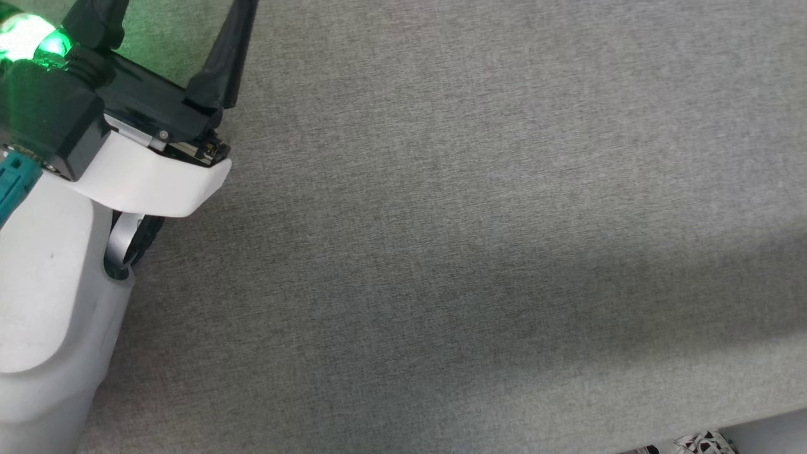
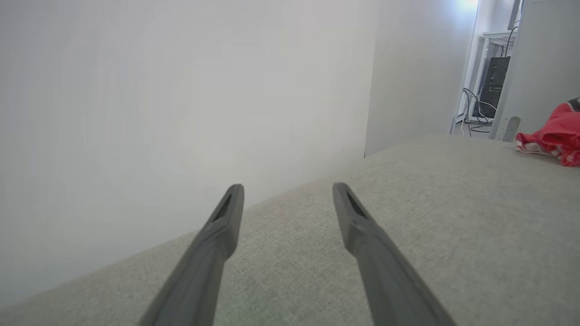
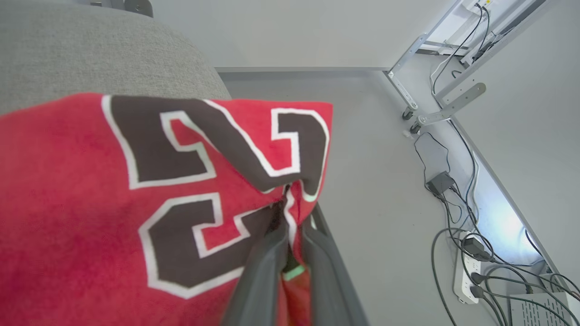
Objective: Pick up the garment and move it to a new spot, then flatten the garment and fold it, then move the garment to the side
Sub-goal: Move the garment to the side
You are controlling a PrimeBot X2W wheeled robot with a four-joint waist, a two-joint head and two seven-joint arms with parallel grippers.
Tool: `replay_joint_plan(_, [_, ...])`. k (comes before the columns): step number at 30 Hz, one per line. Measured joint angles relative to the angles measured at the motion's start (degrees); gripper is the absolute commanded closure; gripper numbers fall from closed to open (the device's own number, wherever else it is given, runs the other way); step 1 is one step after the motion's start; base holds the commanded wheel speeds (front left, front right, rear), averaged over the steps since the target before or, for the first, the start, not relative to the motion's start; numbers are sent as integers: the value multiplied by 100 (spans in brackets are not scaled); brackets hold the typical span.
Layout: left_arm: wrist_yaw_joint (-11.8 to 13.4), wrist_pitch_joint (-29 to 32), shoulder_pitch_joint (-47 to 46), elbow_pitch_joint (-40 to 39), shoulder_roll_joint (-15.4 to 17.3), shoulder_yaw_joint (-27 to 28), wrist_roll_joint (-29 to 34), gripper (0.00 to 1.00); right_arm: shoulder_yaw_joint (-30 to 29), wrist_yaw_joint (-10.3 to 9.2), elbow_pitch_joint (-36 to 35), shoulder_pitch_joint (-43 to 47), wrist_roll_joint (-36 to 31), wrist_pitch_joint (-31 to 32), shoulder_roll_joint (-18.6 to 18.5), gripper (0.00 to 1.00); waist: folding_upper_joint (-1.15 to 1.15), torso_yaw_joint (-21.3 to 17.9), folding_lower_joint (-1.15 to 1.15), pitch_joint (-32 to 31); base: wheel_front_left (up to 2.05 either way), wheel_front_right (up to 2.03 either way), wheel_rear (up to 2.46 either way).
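The garment (image 3: 81,190) is red with black, white-outlined "23" lettering, and it fills the left of the right wrist view. My right gripper (image 3: 290,213) is shut on a bunched fold of it beside the numerals, just past the rounded edge of the grey fabric surface (image 3: 90,50). In the left wrist view the garment (image 2: 553,136) shows as a crumpled red heap at the far right edge of that surface. My left gripper (image 2: 288,190) stands open and holds nothing, low over the bare grey surface. In the head view the left gripper (image 1: 173,19) is at the upper left, fingers pointing up.
A white wall (image 2: 136,113) runs close along the grey surface's far side. Beyond the surface's end stand a desk frame (image 3: 435,99) and a dark computer box (image 2: 494,86). Cables and a power strip (image 3: 466,271) lie on the floor. A patterned shoe (image 1: 703,443) shows at the lower right.
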Motion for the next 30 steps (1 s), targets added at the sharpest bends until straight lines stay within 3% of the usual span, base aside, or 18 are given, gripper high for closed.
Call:
replay_joint_plan(11, [0,-14,-6,132,-23,-7,-54,0,289,0,909,-607,-387,-651,146,100,0,77,0,19,0,0,0])
replay_joint_plan(13, [0,-14,-2,167,-29,-7,-54,0,348,0,1028,-660,-388,-716,163,75,0,75,0,-8,0,0,0])
replay_joint_plan(14, [0,-14,4,183,-34,-5,-59,0,386,0,1072,-680,-389,-745,166,69,0,74,0,-27,0,0,0])
replay_joint_plan(15, [-1,-14,13,203,-45,-5,-68,0,424,0,1128,-689,-392,-765,162,22,0,75,0,-51,0,0,0])
replay_joint_plan(16, [0,-14,22,225,-57,-4,-69,0,454,0,1181,-701,-393,-802,156,0,0,80,0,-79,0,0,0])
replay_joint_plan(23, [0,-13,365,393,-371,216,-90,0,866,0,1182,-741,-391,-1016,123,0,0,192,0,-459,0,0,0])
replay_joint_plan(30, [0,-12,1269,760,-769,631,-182,0,1481,0,713,-371,-303,-1302,481,0,0,376,0,-1087,0,0,0])
